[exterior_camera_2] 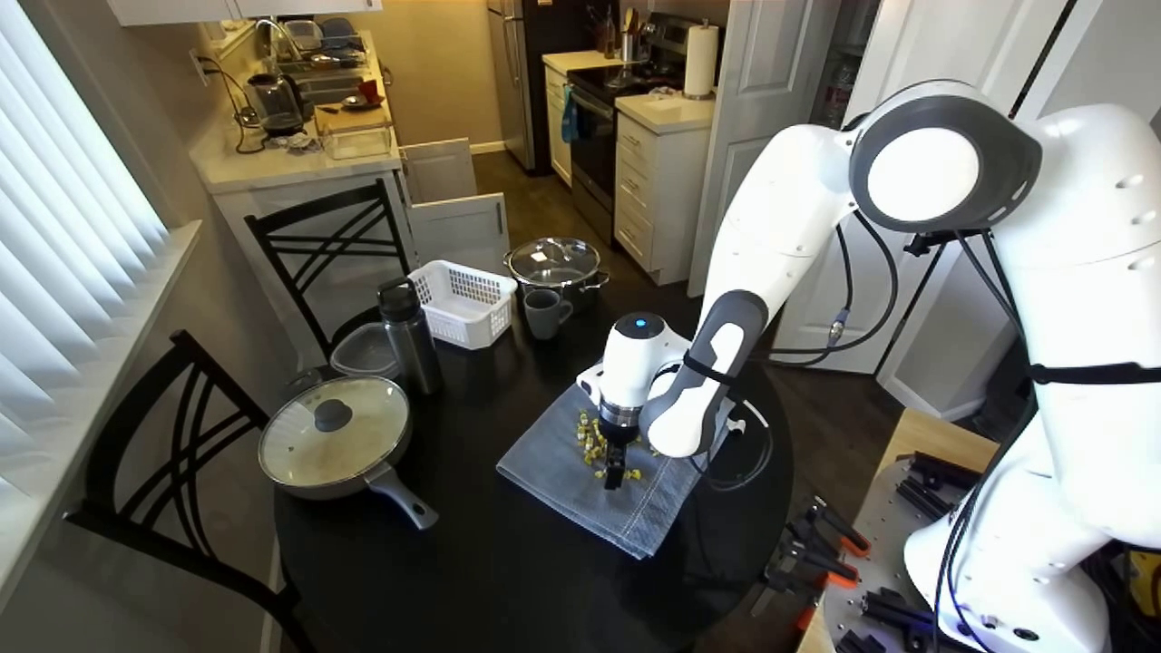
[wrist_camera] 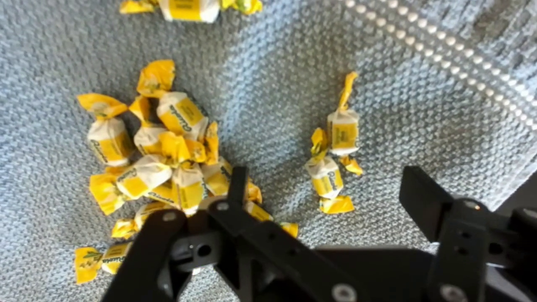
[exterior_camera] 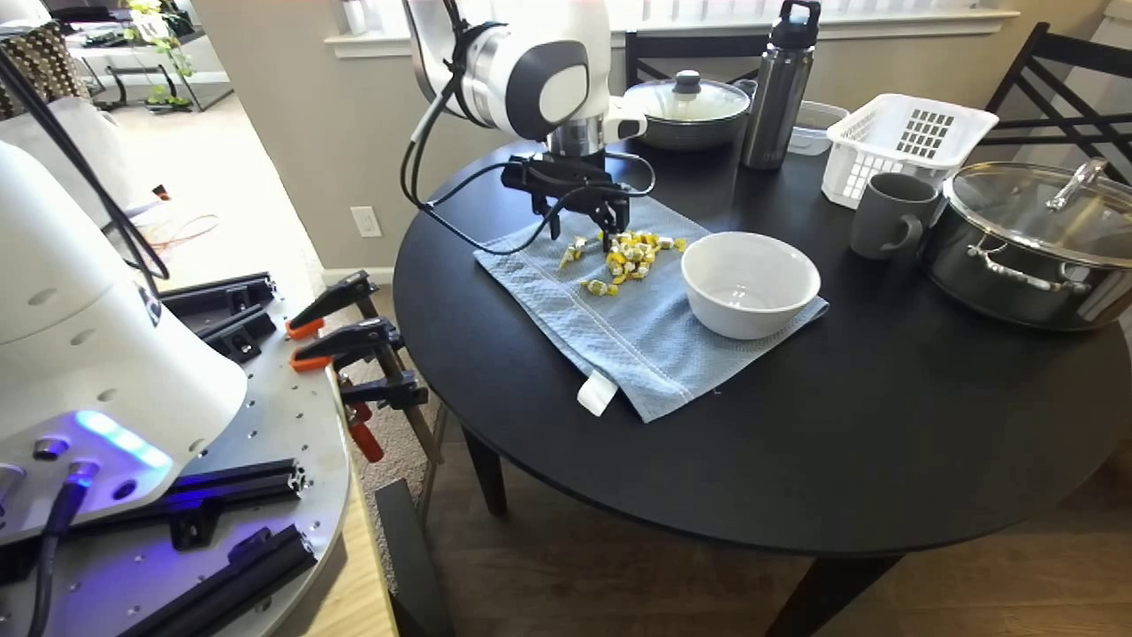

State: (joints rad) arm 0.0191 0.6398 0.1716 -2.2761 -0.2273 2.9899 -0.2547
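Observation:
My gripper (wrist_camera: 326, 178) stands open, pointing down over a blue-grey cloth (exterior_camera: 654, 354) on the round dark table. Two yellow-and-white wrapped candies lie close together in the wrist view: the lower candy (wrist_camera: 327, 180) is in the gap between the fingers, and the upper candy (wrist_camera: 344, 132) is just beyond it. Neither is gripped. A heap of several more candies (wrist_camera: 142, 176) lies by the left finger (wrist_camera: 238, 184), which partly covers it. Another candy (wrist_camera: 188, 9) is cut off by the top edge. A white bowl (exterior_camera: 743, 310) rests on the cloth beside the candies.
Around the table stand a lidded pan (exterior_camera_2: 336, 435), a steel bottle (exterior_camera_2: 413, 340), a plastic container (exterior_camera_2: 365, 352), a white basket (exterior_camera_2: 463, 308), a grey mug (exterior_camera: 893, 217) and a glass-lidded pot (exterior_camera: 1026, 257). Dark chairs (exterior_camera_2: 172, 453) stand behind. Cables loop beside the wrist.

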